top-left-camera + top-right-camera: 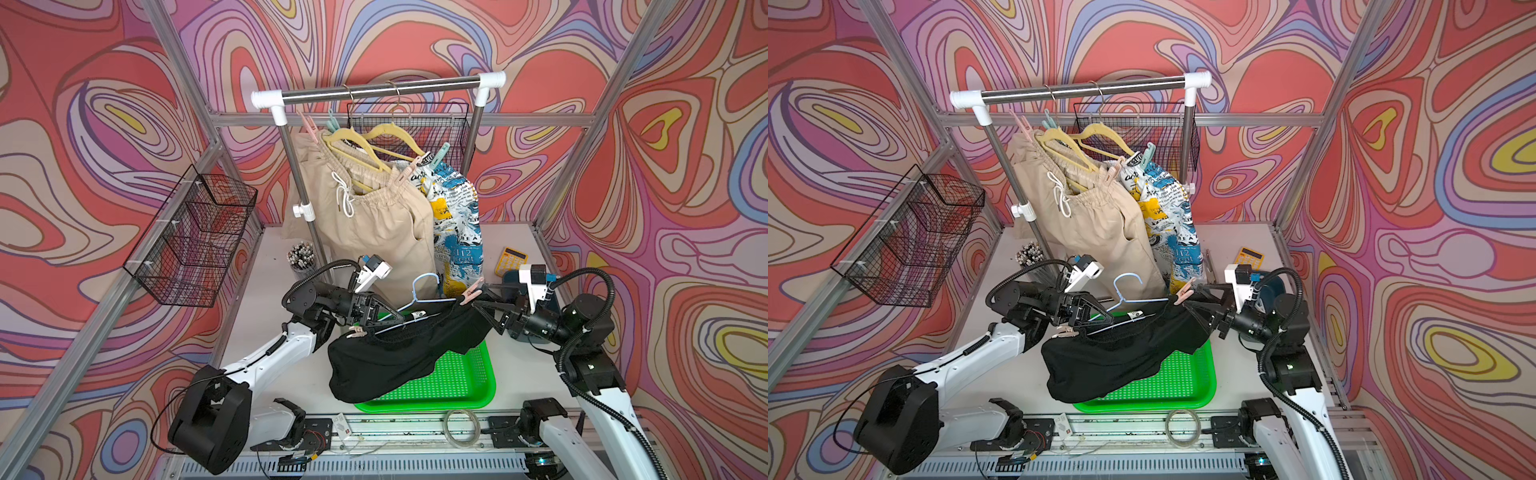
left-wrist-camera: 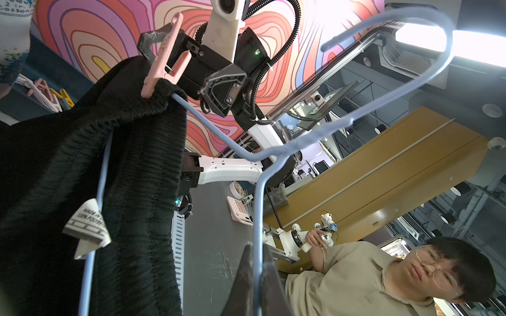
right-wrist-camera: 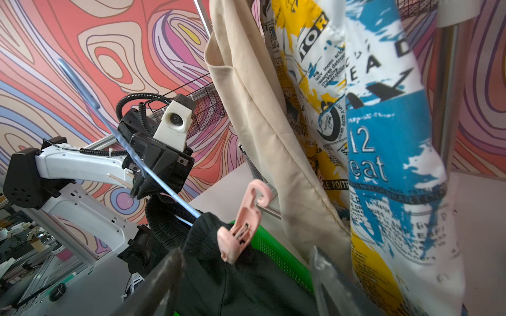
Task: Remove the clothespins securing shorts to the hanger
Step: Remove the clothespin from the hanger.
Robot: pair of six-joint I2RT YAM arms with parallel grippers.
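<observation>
At the plain black fabric shorts [image 1: 395, 357] waistband: pale pink plastic clothespin [image 3: 241, 227], judged light and springy; pinch its tails. Right gripper [image 1: 477, 296] spread; left gripper [image 1: 397, 318] clamps pale blue wire hanger [image 2: 257, 208].

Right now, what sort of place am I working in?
Probably a robotics lab test cell staged as a laundry corner: printed backdrop walls on an aluminium frame, a clothes rail hung with shorts, and, in the left wrist view, a person at another small arm.

My fingers [image 1: 380, 311] black. Black shorts [image 1: 386, 357], plain. Hanger [image 2: 257, 219] pale blue. Clothespin [image 1: 471, 293] pink. Beige shorts [image 1: 374, 232], white drawstring [image 1: 343, 199]. Print shorts [image 1: 457, 232]: white, blue, yellow, black newspaper-style lettering. Tray [image 1: 469, 386] bright green. Walls [image 1: 83, 124] swirled red, pink, lilac.
</observation>
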